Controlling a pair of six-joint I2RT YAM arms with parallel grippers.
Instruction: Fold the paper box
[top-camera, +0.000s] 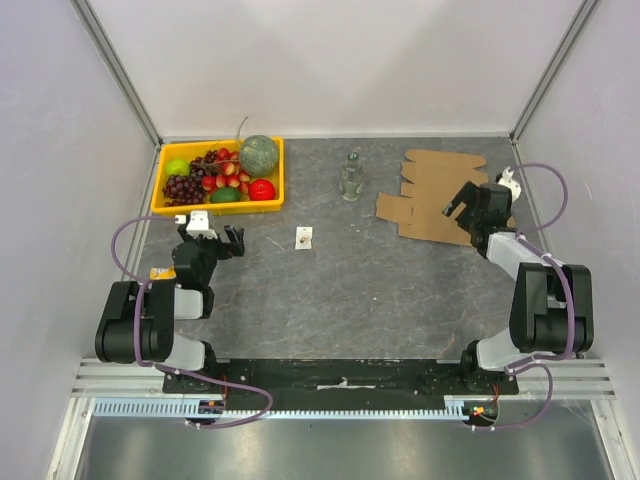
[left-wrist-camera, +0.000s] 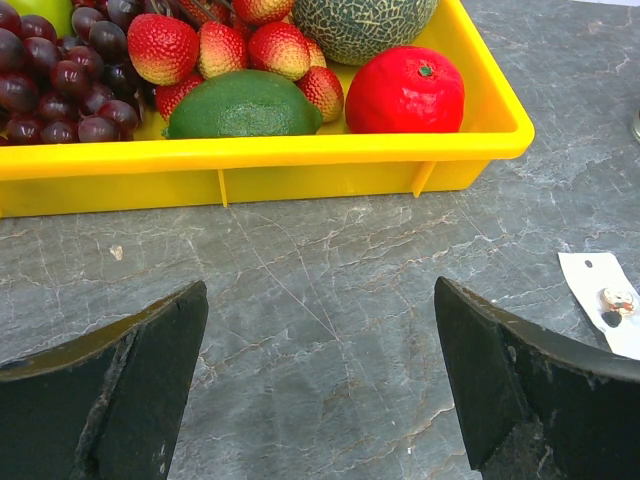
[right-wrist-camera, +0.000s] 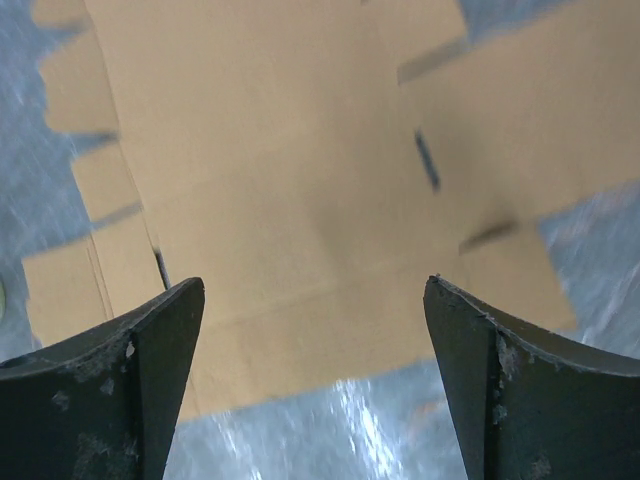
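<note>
The paper box (top-camera: 432, 195) is a flat brown die-cut cardboard sheet with flaps and tabs, lying at the far right of the table. My right gripper (top-camera: 459, 204) hovers over its near right part, open and empty. In the right wrist view the sheet (right-wrist-camera: 300, 170) fills the upper frame, its near edge between my spread fingers (right-wrist-camera: 150, 380); this view is blurred. My left gripper (top-camera: 229, 243) is open and empty over bare table at the left. In the left wrist view my left gripper (left-wrist-camera: 320, 400) has only grey table between its fingers.
A yellow tray (top-camera: 160, 198) of fruit stands at the far left, just beyond my left gripper; it also shows in the left wrist view (left-wrist-camera: 300, 165). A small clear bottle (top-camera: 350, 177) stands at mid-back. A small white tag (top-camera: 303, 238) lies mid-table, also in the left wrist view (left-wrist-camera: 605, 300).
</note>
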